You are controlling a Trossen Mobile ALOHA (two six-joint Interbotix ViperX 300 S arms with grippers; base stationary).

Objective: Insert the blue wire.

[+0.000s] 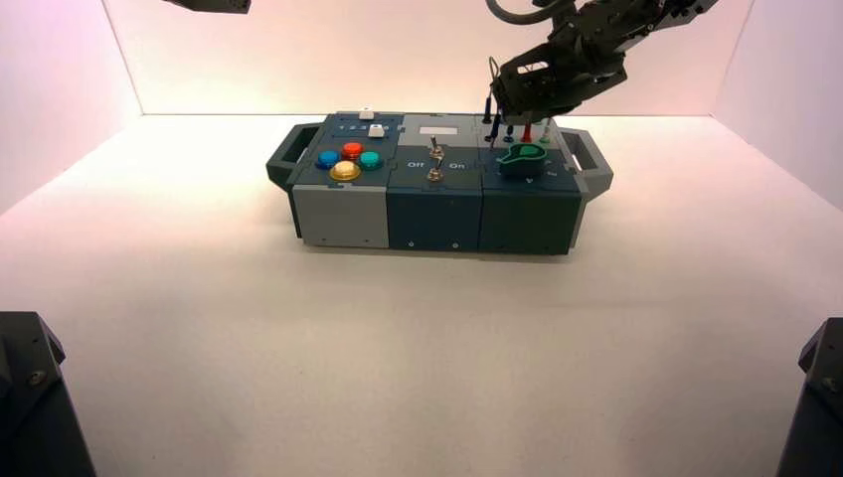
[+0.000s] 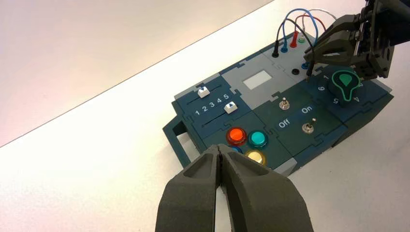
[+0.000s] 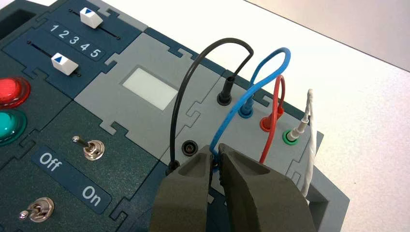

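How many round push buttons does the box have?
4, clustered at the box's left end: red at the back, blue on the left, green on the right, yellow in front.

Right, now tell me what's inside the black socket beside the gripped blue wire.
No plug sits in the black socket; its metal centre shows. How deep it goes stays hidden.
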